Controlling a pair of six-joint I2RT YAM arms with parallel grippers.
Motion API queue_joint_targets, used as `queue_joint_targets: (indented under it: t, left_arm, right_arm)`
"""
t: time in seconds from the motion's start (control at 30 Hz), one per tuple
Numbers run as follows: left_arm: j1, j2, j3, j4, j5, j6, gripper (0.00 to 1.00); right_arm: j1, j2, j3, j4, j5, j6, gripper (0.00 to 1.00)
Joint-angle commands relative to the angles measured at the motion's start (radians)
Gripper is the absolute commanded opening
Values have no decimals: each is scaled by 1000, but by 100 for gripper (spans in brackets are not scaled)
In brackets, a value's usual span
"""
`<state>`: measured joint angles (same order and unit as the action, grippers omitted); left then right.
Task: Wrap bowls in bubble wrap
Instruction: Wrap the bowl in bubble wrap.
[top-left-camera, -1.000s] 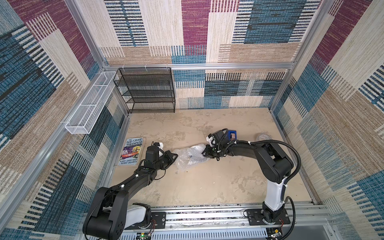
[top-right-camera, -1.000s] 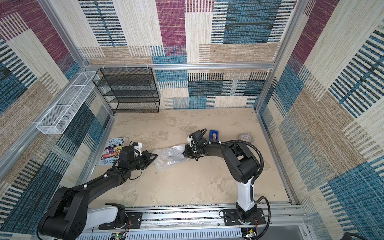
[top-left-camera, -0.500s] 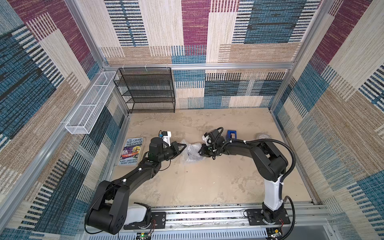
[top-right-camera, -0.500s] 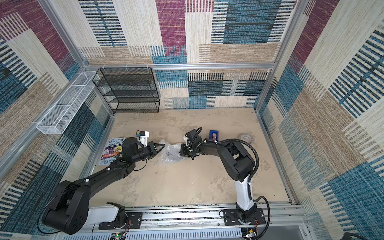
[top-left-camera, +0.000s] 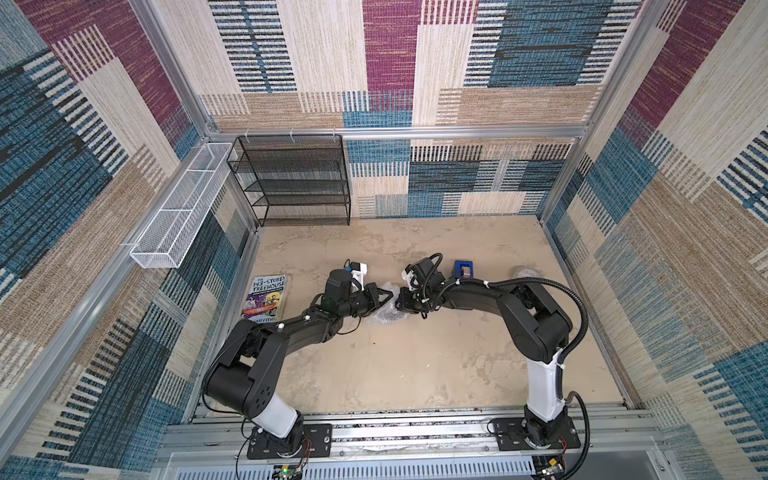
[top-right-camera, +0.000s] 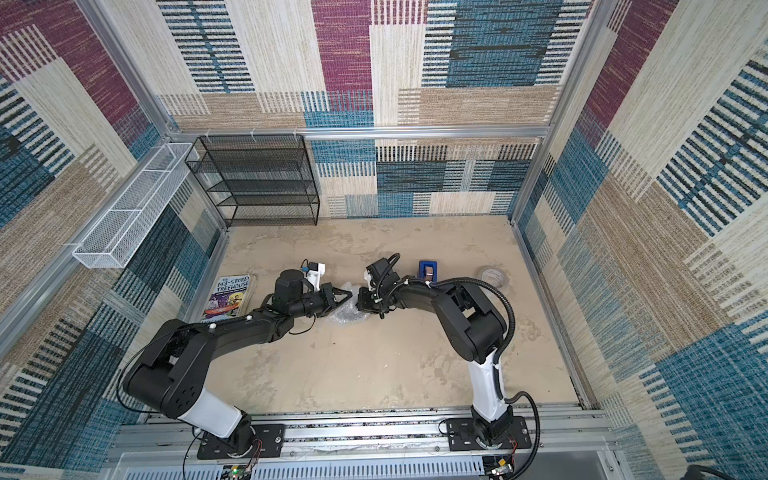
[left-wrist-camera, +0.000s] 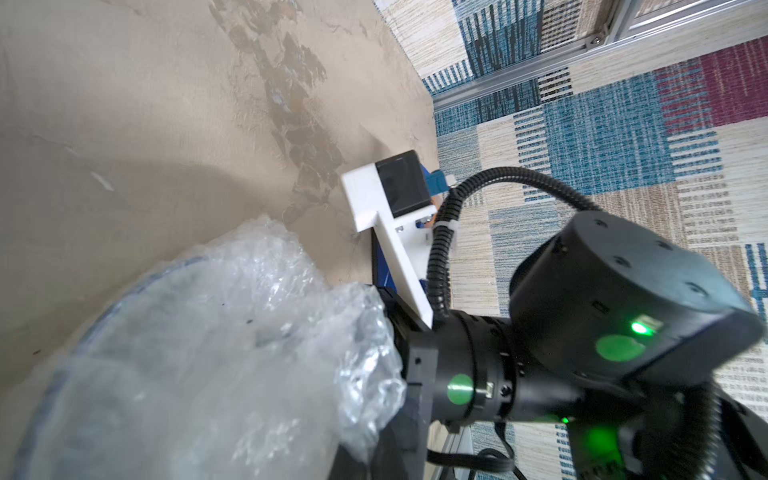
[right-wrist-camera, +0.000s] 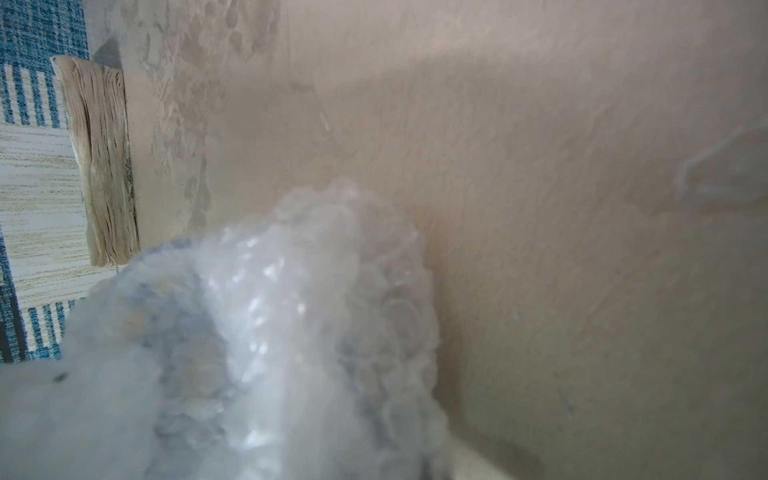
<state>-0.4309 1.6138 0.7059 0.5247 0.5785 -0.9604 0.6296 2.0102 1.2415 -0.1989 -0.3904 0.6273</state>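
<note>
The bubble wrap lies bunched into a small clear bundle mid-floor. The bowl is under it: only a dark blue rim shows through the plastic in the left wrist view, and bluish patches in the right wrist view. My left gripper comes from the left, its fingers drawn to a point, shut on a fold of wrap above the bundle. My right gripper meets it from the right, almost tip to tip, shut on the wrap too. Bubble wrap hides both sets of jaws in the wrist views.
A book lies flat by the left wall. A blue tape dispenser and a whitish tape roll sit behind the right arm. A black wire shelf stands at the back left, with a white wire basket on the left wall.
My left gripper has travelled right, carrying its side of the wrap over the bowl until it meets the right gripper. The spread sheet is now a tight bundle. The right gripper shifted slightly left.
</note>
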Motion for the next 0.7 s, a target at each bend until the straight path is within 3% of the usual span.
queue_joint_targets:
  t: [0.0,0.33,0.53,0.67]
  left_arm:
    - [-16,46,28,137,50,-20,0]
    - [-35,259,100,117,124,-48,0]
    - [-48,229,160,-233,34,107,0]
    - [-68,183,254,-554,-128,252,0]
  right_arm:
    - [12,10,-2,-32,13,-3,0]
    - [29,12,-2,6,-53,0,0]
    - [33,2,-10,19,-73,0,0]
    - [32,1,-12,23,-82,2,0]
